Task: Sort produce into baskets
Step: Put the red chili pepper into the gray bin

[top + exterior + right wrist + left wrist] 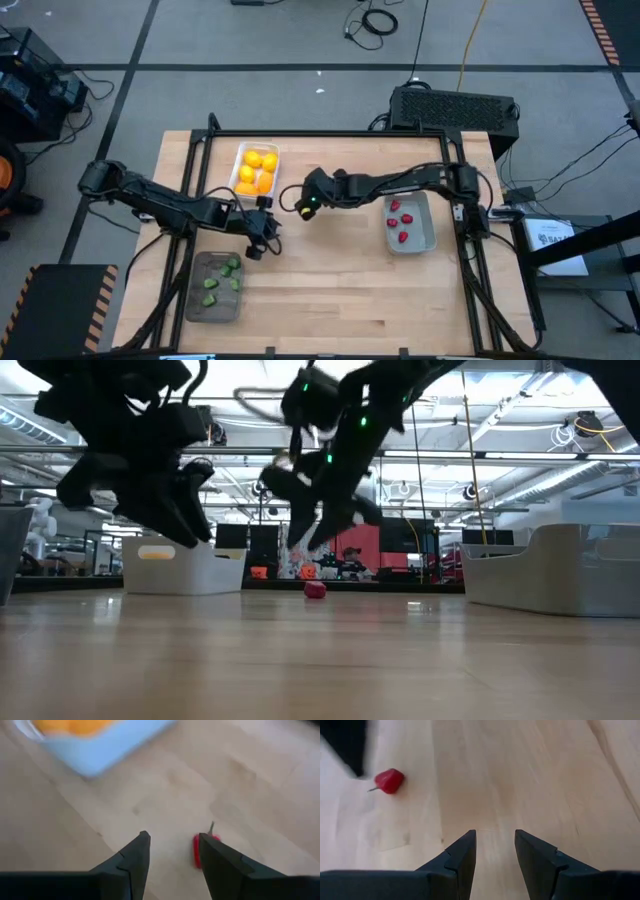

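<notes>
One small red piece with a stem (315, 589) lies on the bare wooden table; it also shows in the left wrist view (389, 780). In the right wrist view it lies (196, 851) partly behind one finger. My right gripper (300, 203) (172, 842) is open and hovers just above it, touching nothing. My left gripper (262, 240) (495, 840) is open and empty over bare wood, a little nearer the table's front edge. The white basket (241, 158) holds yellow and orange fruits. The light grey basket (428, 222) holds red pieces. The darker grey basket (197, 285) holds green pieces.
The white basket stands at the far side left of centre, the light grey one at the right, the darker one at the near left. A black frame (320, 133) runs along the table's edges. The bare wood (340, 290) lies between the baskets toward the near edge.
</notes>
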Controlling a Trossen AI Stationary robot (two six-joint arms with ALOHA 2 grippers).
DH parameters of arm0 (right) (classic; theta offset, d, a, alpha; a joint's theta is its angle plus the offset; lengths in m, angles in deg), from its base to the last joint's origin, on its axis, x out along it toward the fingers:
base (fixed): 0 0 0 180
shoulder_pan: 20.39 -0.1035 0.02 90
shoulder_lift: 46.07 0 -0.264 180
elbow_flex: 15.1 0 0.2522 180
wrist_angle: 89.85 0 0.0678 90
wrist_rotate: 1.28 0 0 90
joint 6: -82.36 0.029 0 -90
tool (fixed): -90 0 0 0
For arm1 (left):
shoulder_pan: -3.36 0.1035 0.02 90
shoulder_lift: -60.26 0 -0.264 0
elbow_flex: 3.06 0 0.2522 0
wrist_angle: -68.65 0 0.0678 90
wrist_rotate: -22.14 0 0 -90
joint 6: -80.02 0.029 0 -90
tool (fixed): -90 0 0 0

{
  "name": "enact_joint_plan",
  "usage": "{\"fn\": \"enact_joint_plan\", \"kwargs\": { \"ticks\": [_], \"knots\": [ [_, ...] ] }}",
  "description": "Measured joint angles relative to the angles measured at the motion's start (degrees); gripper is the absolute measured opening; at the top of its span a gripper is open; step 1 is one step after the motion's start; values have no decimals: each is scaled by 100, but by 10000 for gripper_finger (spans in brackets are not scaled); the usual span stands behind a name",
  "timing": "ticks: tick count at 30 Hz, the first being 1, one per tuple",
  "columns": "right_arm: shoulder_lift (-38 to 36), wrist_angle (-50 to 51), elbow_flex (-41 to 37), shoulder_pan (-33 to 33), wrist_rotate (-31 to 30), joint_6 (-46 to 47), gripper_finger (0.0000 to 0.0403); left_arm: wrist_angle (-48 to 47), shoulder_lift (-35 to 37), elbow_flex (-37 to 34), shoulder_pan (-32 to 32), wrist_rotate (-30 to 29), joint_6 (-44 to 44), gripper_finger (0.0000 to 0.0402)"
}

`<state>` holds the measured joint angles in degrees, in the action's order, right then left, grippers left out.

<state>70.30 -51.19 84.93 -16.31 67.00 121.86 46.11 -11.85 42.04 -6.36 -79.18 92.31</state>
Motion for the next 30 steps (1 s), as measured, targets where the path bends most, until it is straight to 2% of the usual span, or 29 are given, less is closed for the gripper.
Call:
{"fn": "enact_joint_plan", "kwargs": {
  "ticks": [6,15,26,30],
  "knots": [
    [341,-115,4,23,-229,176,157,-70,399,2,0,15,-197,144],
    [803,-130,-1,234,-455,229,157,-101,384,1,-17,63,-308,144],
    [1142,-202,21,285,-457,460,157,-105,385,0,-22,124,-449,144],
    [1092,-137,18,255,-312,465,139,-122,385,0,-23,133,-452,144]
  ]
}}
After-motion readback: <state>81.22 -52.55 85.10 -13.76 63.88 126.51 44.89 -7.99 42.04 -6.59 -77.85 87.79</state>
